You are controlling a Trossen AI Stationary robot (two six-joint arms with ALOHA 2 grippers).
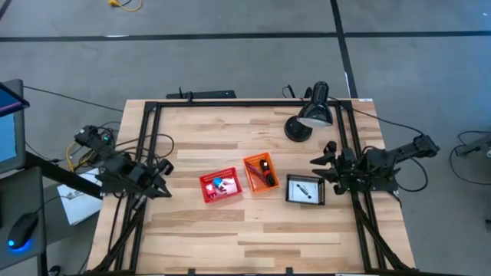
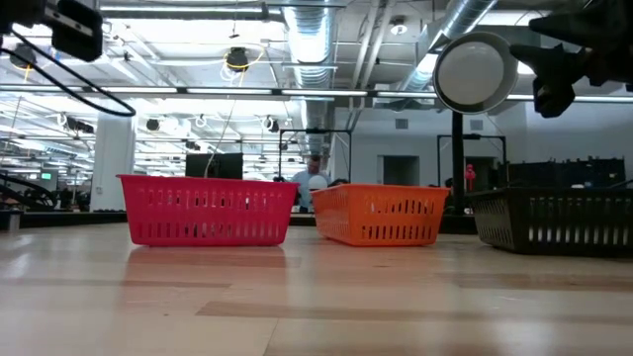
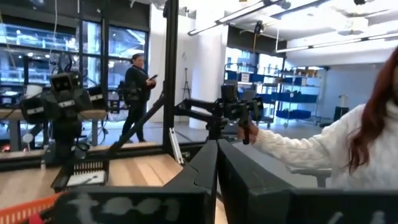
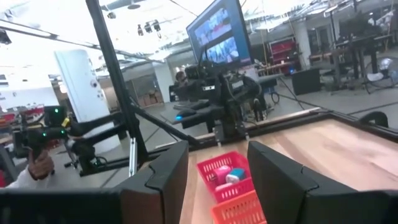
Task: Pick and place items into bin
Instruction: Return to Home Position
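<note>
Your left gripper (image 3: 217, 149) sits at the left edge of the table (image 1: 253, 238), lifted off the wood beside the red bin (image 1: 205, 190); its 2 fingers are pressed together with nothing between them. Your right gripper (image 4: 217, 152) hangs at the right edge, just beside the black bin (image 1: 291, 192), with its 2 fingers partly open and empty. The 3 bins stand in a row across the middle of the table, with the orange bin (image 1: 249, 178) between the other 2. In the red bin you can see a rounded blue object (image 1: 218, 182) lying next to a pink object (image 4: 221, 171). The black-and-red stick (image 1: 263, 170) lies in the orange bin, and the white card (image 1: 305, 191) lies flat in the black bin. The black desk lamp (image 1: 311, 115) stands at the far right corner, behind your right arm. Beyond the table, a person's white sleeve (image 3: 298, 146) reaches towards a handle
</note>
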